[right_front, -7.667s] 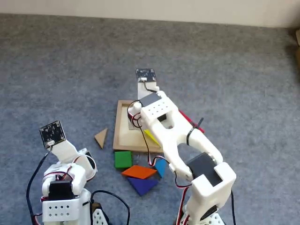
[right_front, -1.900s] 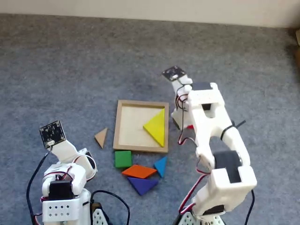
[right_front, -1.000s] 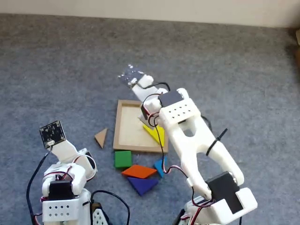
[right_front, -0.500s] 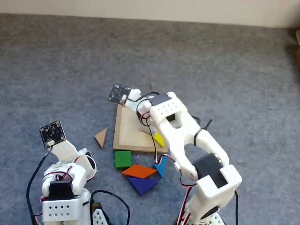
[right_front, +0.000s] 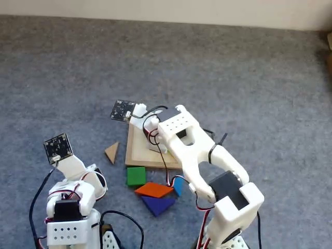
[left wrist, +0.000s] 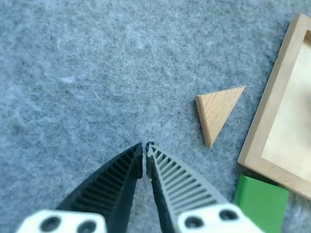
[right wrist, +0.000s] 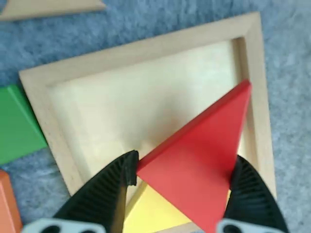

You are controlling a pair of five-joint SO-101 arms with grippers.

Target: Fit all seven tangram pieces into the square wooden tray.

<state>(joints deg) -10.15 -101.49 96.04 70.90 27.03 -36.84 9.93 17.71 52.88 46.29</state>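
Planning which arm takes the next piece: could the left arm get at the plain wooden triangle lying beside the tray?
Probably yes. The wooden triangle lies flat on bare carpet just ahead of the left gripper, apart from the tray, with nothing between them; the shut gripper would have to open first.

tray [right_front: 139, 162]: mostly under right arm [right_front: 192, 150] | yellow triangle [right wrist: 154, 213]: largely behind red triangle [right wrist: 199, 160] | green square [left wrist: 260, 204]: cut by edge

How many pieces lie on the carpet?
5: tan triangle left of the tray; green square, orange parallelogram, light blue triangle and dark blue triangle by its near edge. The yellow triangle and red triangle at the tray make seven, so none hidden.
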